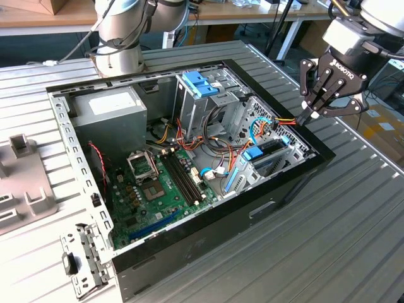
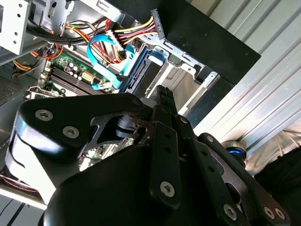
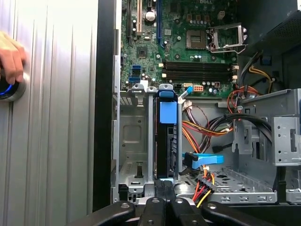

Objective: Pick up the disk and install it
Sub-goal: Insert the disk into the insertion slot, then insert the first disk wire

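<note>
The disk point(image 1: 255, 154) stands on edge in the drive cage at the corner of the open computer case point(image 1: 189, 240) on the exterior view's right. Its bright blue carrier and tab point(image 3: 168, 117) face up between the cage's metal rails, and the carrier's blue edge point(image 2: 136, 70) shows beside the cables. My gripper point(image 1: 308, 117) hangs just above and outside the case's rim, a short way from the disk. Its black fingers point(image 3: 164, 197) are pressed together with nothing between them, lined up with the disk's near end.
Red, yellow and black power cables point(image 1: 284, 120) and a blue data cable point(image 3: 202, 160) lie beside the disk. A paler blue bracket point(image 1: 199, 85) and a grey power supply point(image 1: 110, 110) sit further back. A person's hand point(image 3: 9, 59) rests on a round blue-ringed knob point(image 3: 10, 90).
</note>
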Controlling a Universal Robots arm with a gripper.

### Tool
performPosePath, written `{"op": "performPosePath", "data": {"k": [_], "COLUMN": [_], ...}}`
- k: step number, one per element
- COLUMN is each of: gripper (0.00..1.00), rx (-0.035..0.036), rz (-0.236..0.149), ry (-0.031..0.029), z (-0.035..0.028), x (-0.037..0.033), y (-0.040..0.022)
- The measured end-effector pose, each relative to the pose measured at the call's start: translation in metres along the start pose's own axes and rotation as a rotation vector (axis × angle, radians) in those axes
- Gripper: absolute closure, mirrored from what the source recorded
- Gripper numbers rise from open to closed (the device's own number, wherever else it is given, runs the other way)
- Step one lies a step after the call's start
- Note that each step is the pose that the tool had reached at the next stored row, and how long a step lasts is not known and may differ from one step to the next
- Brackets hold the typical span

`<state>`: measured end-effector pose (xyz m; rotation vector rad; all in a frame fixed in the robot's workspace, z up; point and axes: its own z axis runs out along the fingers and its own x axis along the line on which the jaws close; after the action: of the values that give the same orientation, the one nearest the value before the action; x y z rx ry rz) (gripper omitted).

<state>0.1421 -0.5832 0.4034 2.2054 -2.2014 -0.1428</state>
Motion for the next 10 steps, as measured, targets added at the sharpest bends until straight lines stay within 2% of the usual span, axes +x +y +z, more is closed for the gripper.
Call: {"op": "performPosePath", "data": {"k": [10], "gripper": [0.89], "rx": [0.0128], "rz": [-0.001], "ry": [0.0001], "z": [0.0], "x": [0.0], "y": [0.0]}}
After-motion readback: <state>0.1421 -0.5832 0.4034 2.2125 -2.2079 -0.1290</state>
